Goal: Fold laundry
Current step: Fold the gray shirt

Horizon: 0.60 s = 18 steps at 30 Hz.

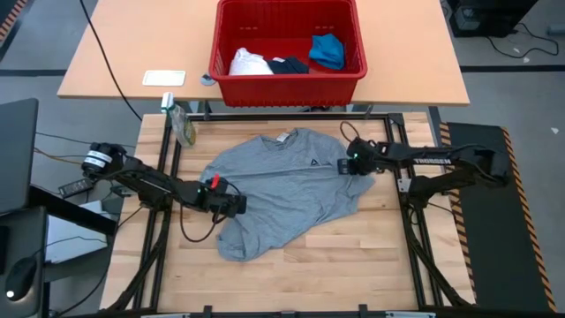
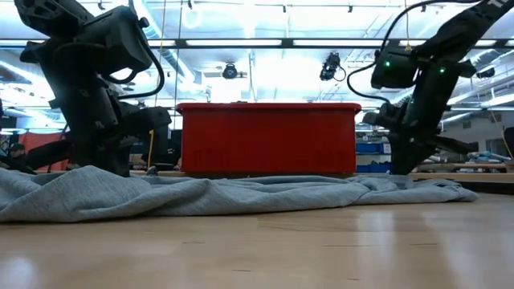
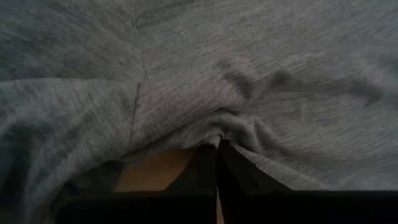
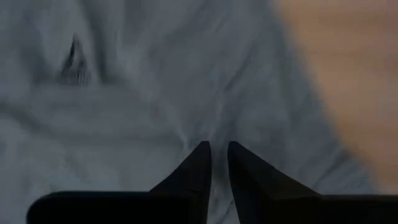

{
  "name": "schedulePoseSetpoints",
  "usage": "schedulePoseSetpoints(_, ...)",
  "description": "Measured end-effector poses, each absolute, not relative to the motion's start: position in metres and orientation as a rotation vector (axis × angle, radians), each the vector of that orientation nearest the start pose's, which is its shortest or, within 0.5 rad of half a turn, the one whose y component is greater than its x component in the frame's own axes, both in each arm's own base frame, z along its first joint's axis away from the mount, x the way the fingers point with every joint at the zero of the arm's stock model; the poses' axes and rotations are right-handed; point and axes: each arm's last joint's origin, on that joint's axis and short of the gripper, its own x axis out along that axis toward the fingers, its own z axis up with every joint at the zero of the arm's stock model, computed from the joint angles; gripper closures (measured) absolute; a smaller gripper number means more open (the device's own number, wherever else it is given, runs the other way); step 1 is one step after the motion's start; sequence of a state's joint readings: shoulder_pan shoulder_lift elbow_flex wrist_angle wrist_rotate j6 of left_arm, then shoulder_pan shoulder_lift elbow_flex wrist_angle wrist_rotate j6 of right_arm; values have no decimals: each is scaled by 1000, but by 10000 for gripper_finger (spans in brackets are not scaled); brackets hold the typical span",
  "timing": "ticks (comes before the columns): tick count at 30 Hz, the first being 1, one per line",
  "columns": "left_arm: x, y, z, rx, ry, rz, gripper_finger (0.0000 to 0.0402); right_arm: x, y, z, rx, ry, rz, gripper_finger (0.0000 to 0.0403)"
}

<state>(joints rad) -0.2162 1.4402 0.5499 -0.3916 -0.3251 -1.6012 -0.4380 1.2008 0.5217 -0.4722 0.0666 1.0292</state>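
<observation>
Wood table [image 1: 353, 256]: grey T-shirt [image 1: 291, 190] spread; L hand [image 3: 216, 148] pinches fabric, R hand [image 4: 219, 149] nearly closed on shirt.

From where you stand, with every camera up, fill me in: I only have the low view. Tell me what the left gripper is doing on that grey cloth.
Observer: The left gripper is shut on a bunched fold of the grey T-shirt, at its left edge.
Operator: Now report the right one.
Observer: The right gripper sits over the shirt's right sleeve area, fingers narrowly apart with cloth beneath them; a grip isn't clear.
Operator: Say what's inside the red basket.
Observer: The red basket holds a white cloth, a navy garment and a bright blue garment.
</observation>
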Motion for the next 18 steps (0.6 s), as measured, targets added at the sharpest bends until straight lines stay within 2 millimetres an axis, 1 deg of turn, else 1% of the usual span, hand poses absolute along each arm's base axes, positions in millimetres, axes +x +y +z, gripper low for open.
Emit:
schedulePoseSetpoints(3,211,-37,123,-1061,828,988,401,176,-80,147,1108,878,-1009,341)
schedulePoseSetpoints(7,211,-37,124,-1053,837,972,401,180,-91,132,1098,921,-1032,357)
schedulePoseSetpoints(10,211,-38,124,-1019,858,946,401,187,-102,122,1097,900,-1033,376)
schedulePoseSetpoints(13,211,-38,124,-986,877,922,401,190,-112,118,1098,842,-1064,393)
schedulePoseSetpoints(15,211,-38,124,-985,885,914,401,189,-120,117,1101,796,-1092,396)
schedulePoseSetpoints(18,211,-39,124,-1000,896,903,401,182,-132,117,1106,738,-1162,394)
